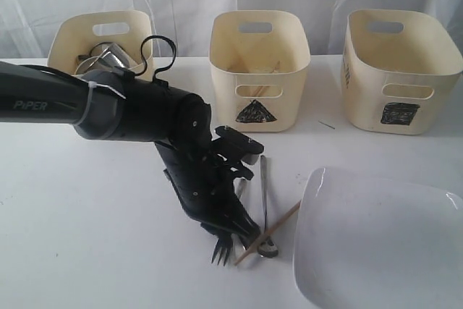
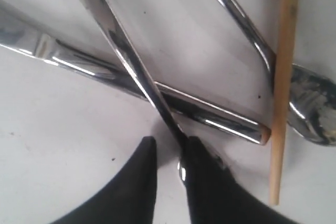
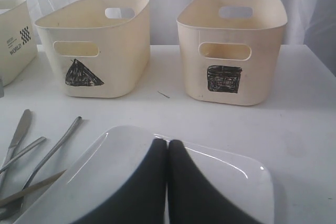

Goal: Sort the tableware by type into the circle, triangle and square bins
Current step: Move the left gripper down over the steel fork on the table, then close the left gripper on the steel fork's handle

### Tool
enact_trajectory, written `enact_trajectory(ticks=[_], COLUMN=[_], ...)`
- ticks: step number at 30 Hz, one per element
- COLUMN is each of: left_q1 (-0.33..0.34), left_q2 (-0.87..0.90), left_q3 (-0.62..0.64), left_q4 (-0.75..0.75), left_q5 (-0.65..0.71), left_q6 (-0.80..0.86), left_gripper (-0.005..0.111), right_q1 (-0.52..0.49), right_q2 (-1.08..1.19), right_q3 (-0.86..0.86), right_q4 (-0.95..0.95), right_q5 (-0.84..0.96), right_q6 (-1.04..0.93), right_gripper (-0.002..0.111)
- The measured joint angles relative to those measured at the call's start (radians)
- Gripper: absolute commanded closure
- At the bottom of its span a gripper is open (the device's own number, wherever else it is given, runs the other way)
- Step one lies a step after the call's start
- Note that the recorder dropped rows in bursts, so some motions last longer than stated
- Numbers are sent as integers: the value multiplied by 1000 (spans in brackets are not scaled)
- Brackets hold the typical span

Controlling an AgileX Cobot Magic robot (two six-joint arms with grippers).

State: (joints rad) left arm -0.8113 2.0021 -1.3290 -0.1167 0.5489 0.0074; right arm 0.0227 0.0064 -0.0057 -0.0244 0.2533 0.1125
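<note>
Straddling one steel cutlery handle, left hand, fingers slightly apart, handle against one finger.

Low over a white table: left gripper, 2 black fingers a narrow gap apart. In that gap, the end of a slim steel handle, tight along 1 finger's inner edge, bare table between it and the other finger. Slants away ahead, crossing over a flat steel handle just past the fingertips. Off to 1 side, a spoon, with 1 wooden chopstick laid across its neck, just beside the flat handle's end.
</note>
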Motion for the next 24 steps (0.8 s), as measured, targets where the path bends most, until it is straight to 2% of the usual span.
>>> enact_trajectory(ticks=[5, 8, 14, 24], left_q1=[0, 0, -2, -2], left_q2=[1, 1, -6, -36], left_q3=[0, -1, -2, 15], left_q4=[-15, 2, 139, 193], left_q5=[4, 12, 75, 108], left_q6=[0, 0, -23, -29], left_gripper=[107, 107, 107, 107], right_q1=[0, 0, 0, 0], right_q2=[0, 0, 0, 0], right_q3=[0, 0, 0, 0], right_q4=[0, 0, 0, 0], right_q5=[0, 0, 0, 0], right_q6=[0, 0, 0, 0], right_gripper=[108, 108, 108, 108])
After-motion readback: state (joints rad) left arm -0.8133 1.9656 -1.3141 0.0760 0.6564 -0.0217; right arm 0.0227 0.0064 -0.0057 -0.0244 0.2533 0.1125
